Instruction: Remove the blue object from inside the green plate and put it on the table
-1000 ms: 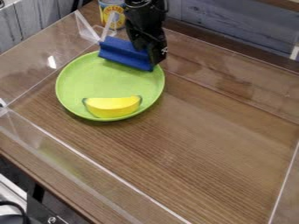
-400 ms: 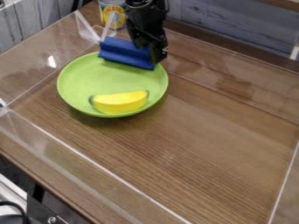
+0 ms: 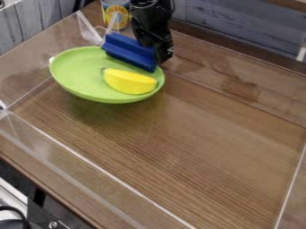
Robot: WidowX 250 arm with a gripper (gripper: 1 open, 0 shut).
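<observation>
Looking for readable writing: none legible; the yellow container (image 3: 114, 13) at the far edge behind the arm is partly hidden and any label on it is too blurred to read. Black claw (image 3: 153, 49) points steeply down at the far right rim of the green plate (image 3: 74, 73), fingertips lost behind or against the blue object (image 3: 131, 50), so the jaw gap can't be read directly; the claw appears narrow, and whether it actually grips the block can't be told. Blue object lies along the plate's far right rim, one end under the claw. Plate looks tilted, its near left side raised. Yellow banana-shaped piece (image 3: 131, 81) lies in the plate's right part, just near of the block. Table (image 3: 203, 134) is glossy wood grain, clear plastic walls (image 3: 24, 134) around it, near-left corner cut off.
</observation>
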